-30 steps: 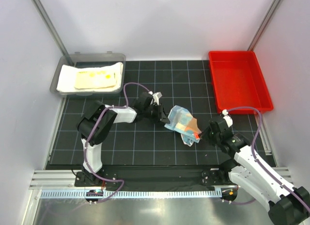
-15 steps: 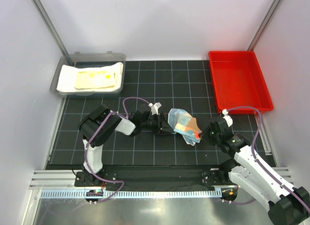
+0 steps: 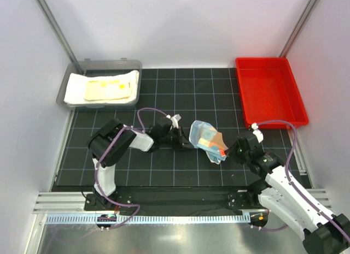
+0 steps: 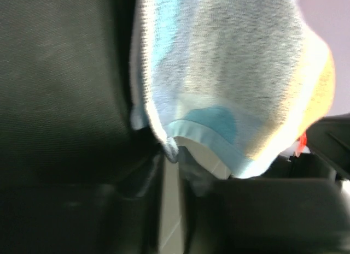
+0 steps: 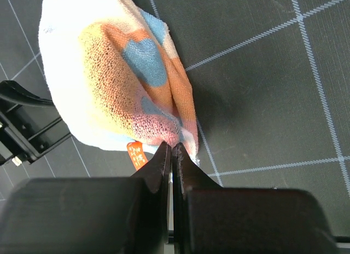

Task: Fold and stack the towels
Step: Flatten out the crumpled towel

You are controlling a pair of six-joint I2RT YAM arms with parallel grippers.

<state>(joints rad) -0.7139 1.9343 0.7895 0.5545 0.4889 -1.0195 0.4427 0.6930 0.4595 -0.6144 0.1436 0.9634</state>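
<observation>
The light-blue towel (image 3: 206, 138) with orange patches sits bunched near the middle of the black grid mat (image 3: 164, 166), raised into a loose hump between the two arms. The right gripper (image 3: 227, 150) comes in from the lower right. In the right wrist view its jaws (image 5: 171, 150) are pressed together on the towel's (image 5: 115, 74) orange edge, where the folds run down into the tips, and a small orange tag (image 5: 136, 154) hangs just left of them. The left gripper (image 3: 185, 142) lies low on the mat at the towel's left side. In the left wrist view the pale-blue hem of the towel (image 4: 229, 74) dips to the narrow slit between the dark fingers (image 4: 170, 166), but the picture is too blurred to tell whether cloth is caught there. Bare grid shows above the towel toward the top of the frame, and a narrower band shows below it toward the mat's lower edge. At upper left, a grey bin (image 3: 104, 63) overhangs the mat's corner and holds a white towel (image 3: 74, 93) with a pale yellow towel (image 3: 108, 90) lying flat on it. At upper right, a red tray (image 3: 268, 59) stands along the mat's right edge, its near-left corner close to the right gripper.
</observation>
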